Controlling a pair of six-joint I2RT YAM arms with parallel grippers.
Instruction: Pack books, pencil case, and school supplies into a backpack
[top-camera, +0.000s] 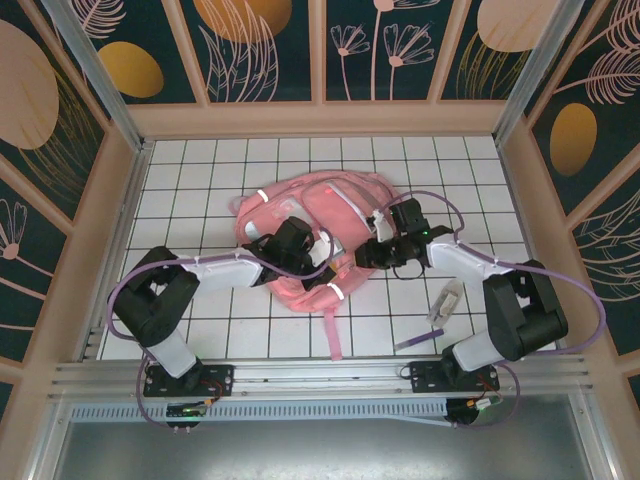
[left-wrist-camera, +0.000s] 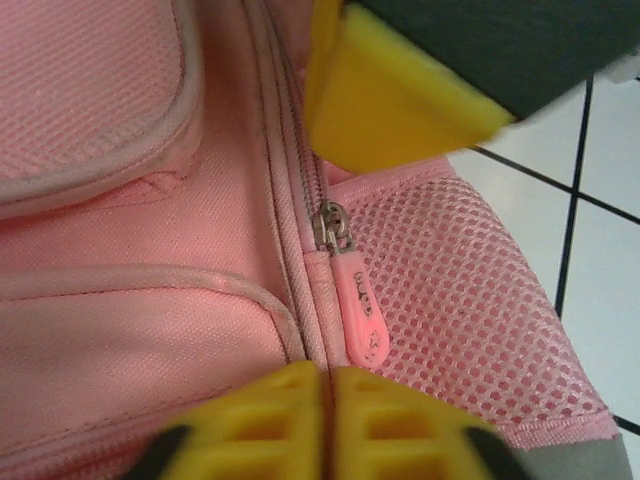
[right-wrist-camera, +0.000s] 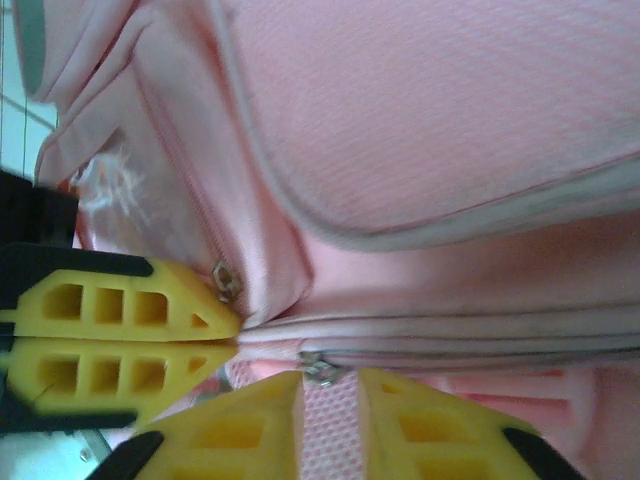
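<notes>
Packing looked early, by my read: you were at the zipper-opening step. The pink backpack (top-camera: 300, 215) lay at frame centre on the tabletop (top-camera: 190, 180). Your left tool (left-wrist-camera: 325, 385) was pinched fully together at the zipper seam. Your right tool (right-wrist-camera: 330, 400) stood slightly apart around a pink strip by the slider (right-wrist-camera: 320, 372); I couldn't tell whether it gripped. The pencil case (top-camera: 445, 302) and purple pen (top-camera: 418, 340) lay lower right, unpacked.

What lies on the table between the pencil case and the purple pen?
Nothing; the top view shows bare white tile between the pencil case and the purple pen.
</notes>
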